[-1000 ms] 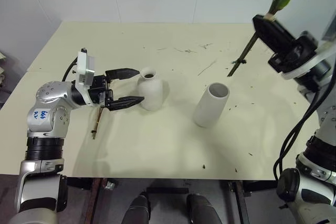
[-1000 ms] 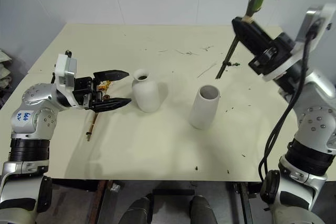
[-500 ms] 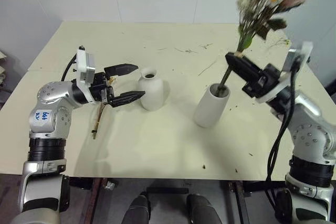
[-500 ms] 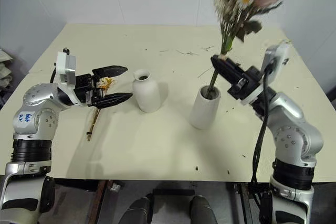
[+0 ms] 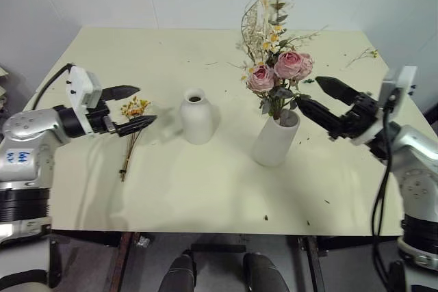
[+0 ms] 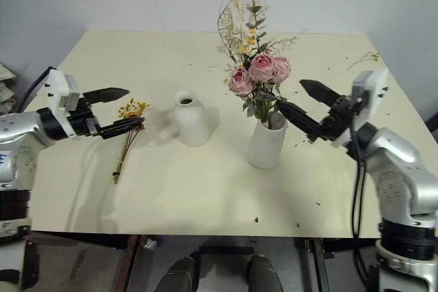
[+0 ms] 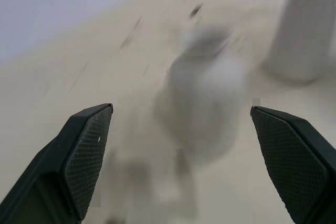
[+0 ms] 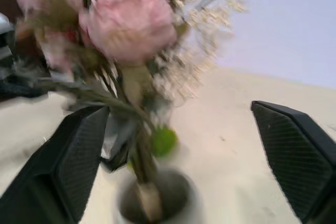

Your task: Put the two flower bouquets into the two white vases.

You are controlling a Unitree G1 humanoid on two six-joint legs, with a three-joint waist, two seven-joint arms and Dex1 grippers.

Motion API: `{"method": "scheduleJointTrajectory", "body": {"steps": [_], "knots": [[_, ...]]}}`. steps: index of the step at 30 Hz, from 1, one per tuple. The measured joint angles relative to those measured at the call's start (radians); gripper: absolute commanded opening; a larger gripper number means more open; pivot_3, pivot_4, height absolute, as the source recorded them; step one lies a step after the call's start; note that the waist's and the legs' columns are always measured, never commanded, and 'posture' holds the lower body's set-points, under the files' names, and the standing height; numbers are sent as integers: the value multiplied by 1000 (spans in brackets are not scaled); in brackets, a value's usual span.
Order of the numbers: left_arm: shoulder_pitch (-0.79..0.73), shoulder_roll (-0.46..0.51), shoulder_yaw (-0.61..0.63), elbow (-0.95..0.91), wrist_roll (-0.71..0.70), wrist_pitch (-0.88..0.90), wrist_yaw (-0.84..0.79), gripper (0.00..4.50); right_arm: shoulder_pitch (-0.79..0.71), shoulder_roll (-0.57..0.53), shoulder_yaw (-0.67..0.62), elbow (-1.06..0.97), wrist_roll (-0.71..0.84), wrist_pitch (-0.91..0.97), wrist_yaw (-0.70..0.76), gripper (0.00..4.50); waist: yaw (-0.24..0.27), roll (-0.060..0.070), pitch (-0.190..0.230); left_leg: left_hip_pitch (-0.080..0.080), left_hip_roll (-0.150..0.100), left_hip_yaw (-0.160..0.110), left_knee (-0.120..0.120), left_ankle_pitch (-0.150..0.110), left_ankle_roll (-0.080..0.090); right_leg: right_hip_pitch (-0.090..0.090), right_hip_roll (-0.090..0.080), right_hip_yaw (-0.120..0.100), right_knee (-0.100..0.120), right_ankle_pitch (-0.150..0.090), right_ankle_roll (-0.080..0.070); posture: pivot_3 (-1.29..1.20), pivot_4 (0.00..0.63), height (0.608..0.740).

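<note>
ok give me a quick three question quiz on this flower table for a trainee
1. True or false: the small yellow-orange bunch already stands in the round-bodied vase.
2. Which vase holds the pink rose bouquet? A) the round-bodied vase B) the tall cylinder vase C) neither
3. Fill in: the right gripper, beside the bouquet, has its jaws ____.

Key
1. False: it lies flat on the table, near the open left gripper.
2. B
3. Open, gripping nothing.
</note>
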Motion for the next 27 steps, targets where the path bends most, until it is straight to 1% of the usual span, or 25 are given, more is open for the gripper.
{"method": "scheduleJointTrajectory", "body": {"steps": [3,6,9,12,17,20,23,27], "knots": [[28,58,-5,-15,32,158,66,4500,10,-120,-43,53,-11,-4,93,4472,0,0,0,0,0,0,0,0,0,0,0,0,-1,0,0,0,150,740],[23,66,-18,-47,38,309,128,4500,12,-203,-58,78,-21,-13,177,4472,0,0,0,0,1,0,0,0,0,1,0,-1,-1,0,0,0,150,740],[-14,71,-98,-83,95,504,231,4500,57,-269,-61,73,-12,-2,279,4472,1,-1,0,0,0,0,0,0,0,1,0,-1,-2,0,0,0,150,740],[-37,47,-144,-84,123,609,296,4500,114,-289,-66,31,-4,4,332,4472,1,-1,0,0,0,0,0,0,0,1,0,-1,-2,0,0,0,150,740],[-66,12,-216,-79,143,684,324,4500,171,-301,-86,-51,20,41,359,4472,0,-1,0,0,0,1,0,0,0,1,0,-1,-2,0,0,0,150,740],[-93,-25,-255,-64,163,706,348,4500,185,-301,-101,-76,24,44,361,4472,2,-1,0,0,0,1,1,0,0,1,0,-1,-2,1,0,0,150,740],[-135,-53,-278,3,187,736,381,4500,194,-301,-104,-106,40,61,358,4472,3,-2,-1,0,0,0,2,0,0,2,0,-1,-2,1,0,0,150,740],[-200,-70,-295,80,190,770,367,4500,196,-301,-105,-156,80,89,351,4472,3,-2,-1,0,0,1,2,0,0,2,0,-1,-2,1,0,0,150,740]]}}
